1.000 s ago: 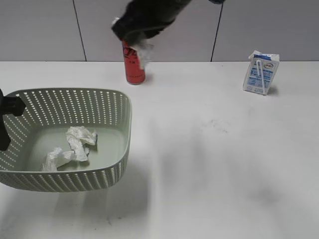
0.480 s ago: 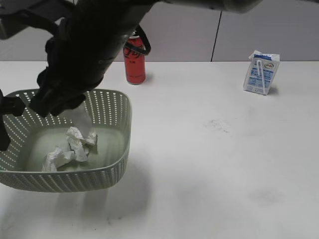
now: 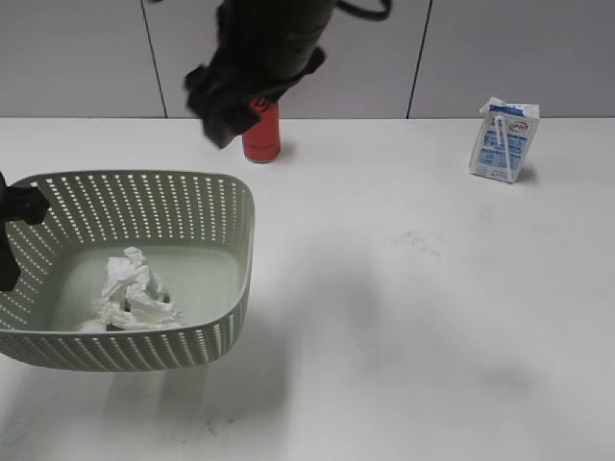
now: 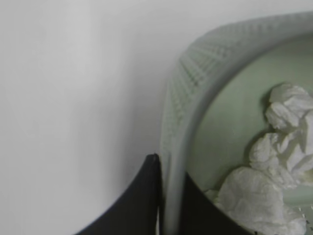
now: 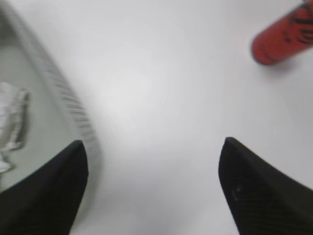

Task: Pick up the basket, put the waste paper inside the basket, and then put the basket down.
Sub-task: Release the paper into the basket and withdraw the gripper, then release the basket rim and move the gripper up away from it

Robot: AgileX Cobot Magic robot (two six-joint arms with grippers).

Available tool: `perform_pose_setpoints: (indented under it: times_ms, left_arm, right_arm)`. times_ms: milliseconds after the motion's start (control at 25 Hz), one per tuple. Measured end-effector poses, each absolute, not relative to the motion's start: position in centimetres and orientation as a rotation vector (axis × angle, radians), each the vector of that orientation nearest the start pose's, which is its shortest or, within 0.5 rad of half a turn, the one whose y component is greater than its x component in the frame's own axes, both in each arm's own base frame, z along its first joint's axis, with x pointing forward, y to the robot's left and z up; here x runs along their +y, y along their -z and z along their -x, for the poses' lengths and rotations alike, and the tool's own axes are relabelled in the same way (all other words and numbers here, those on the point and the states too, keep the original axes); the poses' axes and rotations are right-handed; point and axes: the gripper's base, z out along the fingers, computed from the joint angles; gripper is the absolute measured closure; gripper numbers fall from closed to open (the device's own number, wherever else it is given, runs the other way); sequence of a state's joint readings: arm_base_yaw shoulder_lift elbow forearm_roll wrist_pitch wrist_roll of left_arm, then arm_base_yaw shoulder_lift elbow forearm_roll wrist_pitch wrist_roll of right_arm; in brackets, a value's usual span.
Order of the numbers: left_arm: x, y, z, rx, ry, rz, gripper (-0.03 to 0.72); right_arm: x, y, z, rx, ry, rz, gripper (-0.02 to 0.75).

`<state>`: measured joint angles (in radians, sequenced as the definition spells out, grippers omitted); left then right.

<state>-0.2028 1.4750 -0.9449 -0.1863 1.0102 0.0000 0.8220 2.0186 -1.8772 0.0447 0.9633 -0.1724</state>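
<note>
The pale green basket (image 3: 207,216) is held raised at the left of the exterior view. My left gripper (image 3: 12,240) is shut on its left rim; the left wrist view shows the jaws (image 4: 168,188) clamped on the basket wall (image 4: 188,98). Crumpled white waste paper wads (image 3: 130,293) lie on the basket floor, and they also show in the left wrist view (image 4: 274,161). My right gripper (image 3: 219,108) is open and empty, high above the table beyond the basket's far right corner. In the right wrist view its jaws (image 5: 151,181) frame bare table, with the basket rim (image 5: 68,107) at left.
A red can (image 3: 260,134) stands at the back behind the right arm and also shows in the right wrist view (image 5: 283,34). A blue-and-white milk carton (image 3: 504,139) stands at the back right. The white table (image 3: 432,317) runs right of the basket.
My right arm dropped a paper wad into the basket and has drawn back up and to the right, now empty. The wads lie bunched together. The basket and left gripper have not moved.
</note>
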Motion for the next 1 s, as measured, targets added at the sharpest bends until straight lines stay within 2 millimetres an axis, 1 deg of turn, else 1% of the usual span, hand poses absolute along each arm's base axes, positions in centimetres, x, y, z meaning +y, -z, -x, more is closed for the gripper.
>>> perform_pose_setpoints:
  times_ms: [120,240,360,400,440,600,720,800,880,920,1000]
  left_arm:
    - [-6.6,-23.1,-25.0,3.029,0.265,-0.172,0.683]
    - [-6.6,-23.1,-25.0,3.031,0.268,-0.171,0.683]
    - [-6.6,-23.1,-25.0,3.031,0.268,-0.171,0.683]
    - [-6.6,-23.1,-25.0,3.031,0.268,-0.171,0.683]
    - [-6.6,-23.1,-25.0,3.031,0.268,-0.171,0.683]
    - [-6.6,-23.1,-25.0,3.031,0.268,-0.171,0.683]
    - [-6.6,-23.1,-25.0,3.031,0.268,-0.171,0.683]
    - [-6.6,-23.1,-25.0,3.031,0.268,-0.171,0.683]
    - [-6.6,-23.1,-25.0,3.031,0.268,-0.171,0.683]
    - [-6.6,-23.1,-25.0,3.031,0.268,-0.171,0.683]
    - [-6.6,-23.1,-25.0,3.031,0.268,-0.17,0.683]
  right_arm:
    - [29.5,-30.2,-34.7,2.392,-0.241,1.053,0.12]
    - [24.2,-30.3,-38.0,2.543,-0.208,0.805,0.141]
    - [19.2,-30.0,-39.9,2.692,-0.163,0.624,0.15]
    - [17.9,-29.9,-40.3,2.713,-0.156,0.578,0.152]
    - [16.1,-29.9,-41.0,2.731,-0.148,0.516,0.154]
    - [11.7,-30.1,-42.4,2.762,-0.235,0.322,0.162]
    - [8.9,-31.0,-42.4,2.754,-0.259,0.223,0.165]
    - [7.9,-31.5,-41.5,2.759,-0.25,0.195,0.166]
    - [7.4,-31.6,-39.7,2.787,-0.24,0.188,0.166]
    - [7.2,-32.1,-38.4,2.789,-0.238,0.188,0.166]
    - [6.6,-32.6,-35.1,2.809,-0.235,0.188,0.166]
